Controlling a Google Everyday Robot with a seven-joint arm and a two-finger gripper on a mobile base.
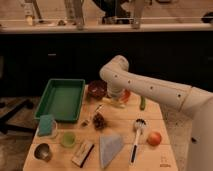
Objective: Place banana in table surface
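Pale yellow and slightly curved, the banana (114,103) shows against the light tan plank table surface (122,124), directly beneath the gripper (116,95). I cannot tell whether it already rests on the wood or hangs clear of it. The gripper is tucked under the wrist of the white arm (150,90), over the far middle of the table. I also cannot tell whether it is open, closed or clamped on the fruit, because the wrist housing hides that from me.

My worry is crowding. Just beside the gripper on the tray side stands a dark brown round bowl (96,89). On its other side an orange-red round object (126,94) is partly hidden by the arm. A release here could leave the banana leaning on one of them instead of flat on the planks. If the fruit is still in the air, letting go could make it roll toward the camera, where a dark clustered lump (99,120) and a small spoon (93,114) lie near. Lifting away crooked could also drag the banana along or nudge the bowl.

Further from the gripper:
- a slim green vegetable (142,103) beyond the orange-red object
- a green rectangular plastic tray (62,99) past the bowl
- a round orange fruit (155,138) well toward the camera — none of these looks at risk
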